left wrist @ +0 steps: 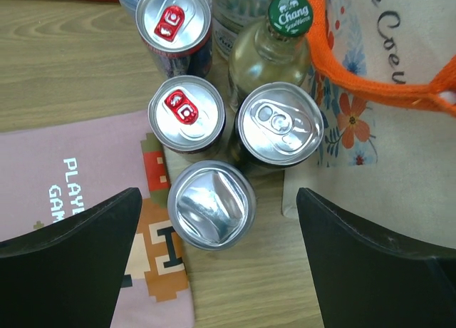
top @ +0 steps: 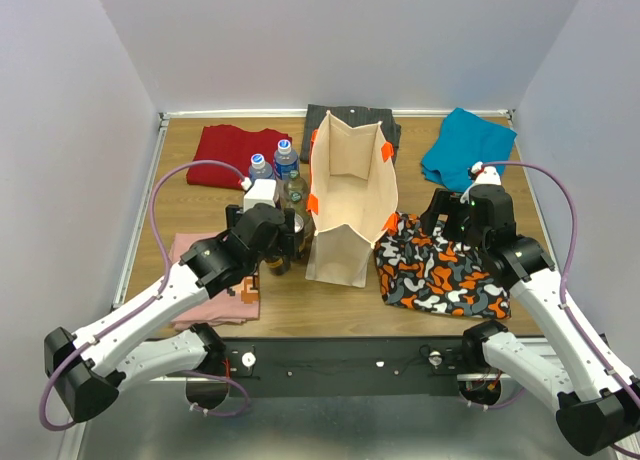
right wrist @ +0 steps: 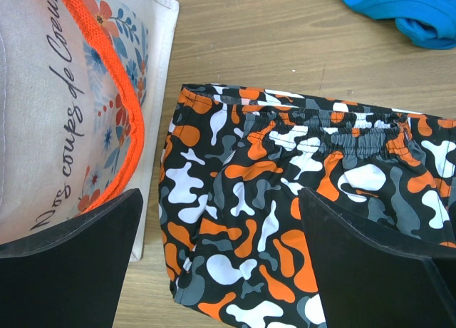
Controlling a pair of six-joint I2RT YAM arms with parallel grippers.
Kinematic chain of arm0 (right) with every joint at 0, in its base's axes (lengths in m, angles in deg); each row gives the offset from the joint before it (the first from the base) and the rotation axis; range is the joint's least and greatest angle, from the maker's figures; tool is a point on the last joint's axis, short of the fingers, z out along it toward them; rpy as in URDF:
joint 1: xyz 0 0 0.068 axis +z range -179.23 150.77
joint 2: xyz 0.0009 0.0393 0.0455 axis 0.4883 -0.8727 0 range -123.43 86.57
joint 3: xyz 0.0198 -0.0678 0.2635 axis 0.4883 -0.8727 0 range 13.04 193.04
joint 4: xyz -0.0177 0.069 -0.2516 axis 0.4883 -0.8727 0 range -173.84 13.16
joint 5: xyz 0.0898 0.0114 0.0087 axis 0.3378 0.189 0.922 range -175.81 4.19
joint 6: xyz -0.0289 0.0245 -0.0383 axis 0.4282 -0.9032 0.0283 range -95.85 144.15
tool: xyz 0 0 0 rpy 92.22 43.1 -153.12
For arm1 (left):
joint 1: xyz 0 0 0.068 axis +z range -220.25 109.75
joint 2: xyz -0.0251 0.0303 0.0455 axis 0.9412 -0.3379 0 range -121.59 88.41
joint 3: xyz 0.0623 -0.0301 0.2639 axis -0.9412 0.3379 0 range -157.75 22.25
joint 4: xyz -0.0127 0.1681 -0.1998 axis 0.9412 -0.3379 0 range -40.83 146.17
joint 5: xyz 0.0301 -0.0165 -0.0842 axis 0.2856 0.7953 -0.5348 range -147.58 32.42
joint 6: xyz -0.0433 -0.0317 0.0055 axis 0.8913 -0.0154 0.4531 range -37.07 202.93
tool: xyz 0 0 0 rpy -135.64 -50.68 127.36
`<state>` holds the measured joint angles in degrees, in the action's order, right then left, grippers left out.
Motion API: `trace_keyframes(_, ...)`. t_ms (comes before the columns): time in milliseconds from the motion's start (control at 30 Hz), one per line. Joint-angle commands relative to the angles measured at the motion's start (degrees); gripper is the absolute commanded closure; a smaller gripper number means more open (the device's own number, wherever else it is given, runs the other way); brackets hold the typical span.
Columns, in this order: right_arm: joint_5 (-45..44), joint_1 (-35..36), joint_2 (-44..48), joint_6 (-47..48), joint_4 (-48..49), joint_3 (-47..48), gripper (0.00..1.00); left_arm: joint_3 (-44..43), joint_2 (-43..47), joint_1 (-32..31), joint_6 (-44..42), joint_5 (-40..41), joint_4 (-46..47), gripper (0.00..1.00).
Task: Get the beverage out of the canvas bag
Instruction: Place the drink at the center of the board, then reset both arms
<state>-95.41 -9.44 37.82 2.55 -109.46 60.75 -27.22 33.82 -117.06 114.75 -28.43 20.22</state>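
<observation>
The canvas bag (top: 350, 195) stands upright in the middle of the table, mouth open, and only beige cloth shows inside it. Just left of it stands a cluster of beverages: several cans and a green-capped glass bottle (left wrist: 290, 14). My left gripper (left wrist: 219, 221) hovers open over the nearest silver can (left wrist: 211, 205), its jaws wide and clear of the can. That can stands on the wood beside the bag's wall (left wrist: 385, 128). My right gripper (right wrist: 221, 200) is open above the camouflage shorts (right wrist: 299, 200), right of the bag (right wrist: 57, 114), with nothing between its fingers.
Two water bottles (top: 273, 160) stand behind the cans. A pink printed shirt (left wrist: 64, 192) lies left of the cans. A red garment (top: 235, 150), a dark grey one (top: 350, 120) and a teal one (top: 468, 145) lie along the back.
</observation>
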Motion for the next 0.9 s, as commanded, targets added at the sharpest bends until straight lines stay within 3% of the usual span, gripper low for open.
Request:
trace_keyframes(0,-0.15,-0.02,0.15,-0.28,1.16,-0.51,0.01,-2.82,0.54,1.01,-2.19,1.71,-0.18,0.01)
trace_keyframes(500,-0.59,-0.02,0.06,-0.45,1.07,-0.59,0.01,-6.95,-0.60,14.28,-12.82,-6.64,3.16,0.01)
trace_keyframes(867,-1.47,-0.02,-0.29,-0.63,0.89,-0.51,0.01,-11.61,-3.59,29.03,-15.37,-22.72,4.83,0.01)
